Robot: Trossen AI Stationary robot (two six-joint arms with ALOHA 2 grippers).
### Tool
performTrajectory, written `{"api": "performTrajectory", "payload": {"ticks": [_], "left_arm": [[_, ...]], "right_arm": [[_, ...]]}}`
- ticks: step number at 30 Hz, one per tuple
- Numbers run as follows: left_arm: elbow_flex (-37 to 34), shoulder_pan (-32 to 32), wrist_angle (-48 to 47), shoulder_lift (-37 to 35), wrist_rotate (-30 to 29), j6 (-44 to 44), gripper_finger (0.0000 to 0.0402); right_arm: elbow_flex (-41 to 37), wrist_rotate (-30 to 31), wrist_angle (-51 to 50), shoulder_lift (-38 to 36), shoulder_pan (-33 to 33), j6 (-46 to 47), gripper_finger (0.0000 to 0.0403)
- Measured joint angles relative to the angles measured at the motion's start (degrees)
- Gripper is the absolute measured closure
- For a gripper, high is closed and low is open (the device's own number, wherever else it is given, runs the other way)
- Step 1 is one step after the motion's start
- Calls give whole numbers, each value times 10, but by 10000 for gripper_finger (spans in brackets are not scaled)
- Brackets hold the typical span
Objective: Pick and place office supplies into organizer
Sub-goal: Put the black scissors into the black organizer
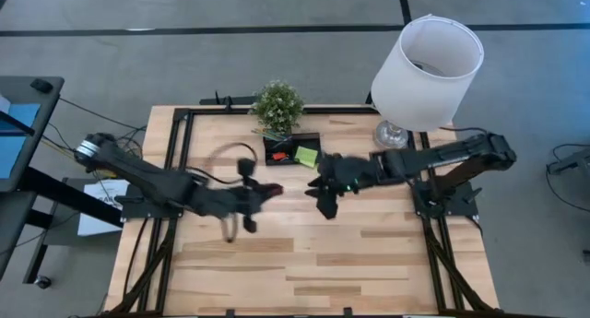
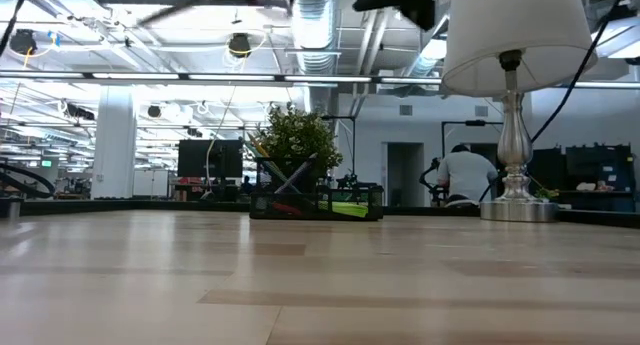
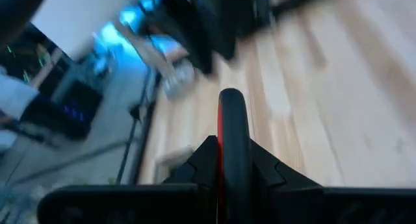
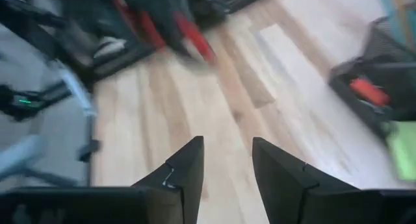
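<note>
The black organizer [image 1: 293, 150] stands at the table's far middle, in front of the potted plant [image 1: 277, 104]. It holds a lime-green sticky note [image 1: 306, 156], a small red piece [image 2: 287, 207] and crossed pens [image 2: 290, 175]. My left gripper [image 1: 263, 193] hovers above the table's middle, just near-left of the organizer. It is shut on a red-and-black thing [image 1: 273, 189], seemingly the red-handled scissors. My right gripper [image 1: 324, 206] hangs open a little to the right of it, with nothing between its fingers [image 4: 224, 149]. Past them the right wrist view shows the scissors' red part [image 4: 195, 42]. My left gripper pinches the red-and-black scissors between its two fingers. A red strip [image 3: 221, 143] shows in the gap, and a rounded black end [image 3: 232, 100] sticks out past the fingertips. The fingers come from the table's left, slanting slightly down. The scissors are lifted clear of the table.
A white-shaded lamp [image 1: 427, 71] on a silver foot [image 2: 515, 207] stands at the far right. Black frame rails [image 1: 181, 143] run along the table's left and right sides. Bare wood [image 1: 304, 263] lies toward the near edge. A person [image 2: 468, 175] is in the room beyond.
</note>
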Motion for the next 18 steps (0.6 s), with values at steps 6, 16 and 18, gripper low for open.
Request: {"api": "performTrajectory", "payload": {"ticks": [6,16,18], "left_arm": [[0,-16,50,-154,60,30,378],[-170,57,244,-337,223,142,378],[-234,89,329,-355,261,163,378]], "right_arm": [[0,161,-5,18,114,34,280],[-1,269,69,94,230,75,280],[-1,282,93,110,241,75,280]]}}
